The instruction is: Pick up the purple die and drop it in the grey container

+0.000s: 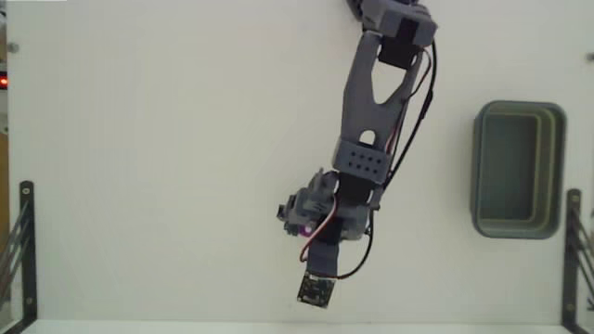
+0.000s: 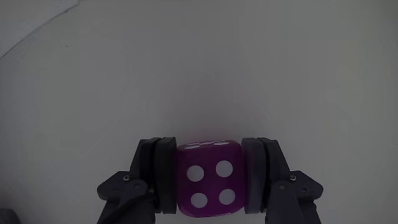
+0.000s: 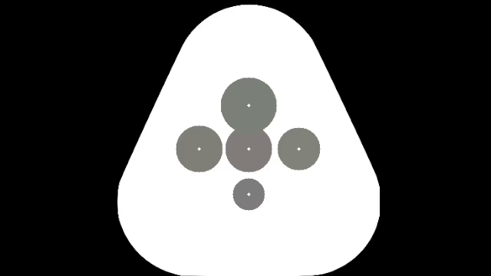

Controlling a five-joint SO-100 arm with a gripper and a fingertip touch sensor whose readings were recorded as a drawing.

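Gripper [image 2: 207, 186] clamped on purple die [image 2: 207, 185], four-pip face toward wrist camera. Grey container [image 1: 519, 170] well apart, at right in fixed view. Risk: die slips in transit, or release lands outside rim.

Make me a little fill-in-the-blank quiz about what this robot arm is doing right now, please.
1. The hand is shut on a purple ____.
2. The face of the die toward the wrist camera shows ____ white dots.
3. In the fixed view, the grey container sits at the ____ side of the table.
4. The container holds ____.

Missing words: die; four; right; nothing
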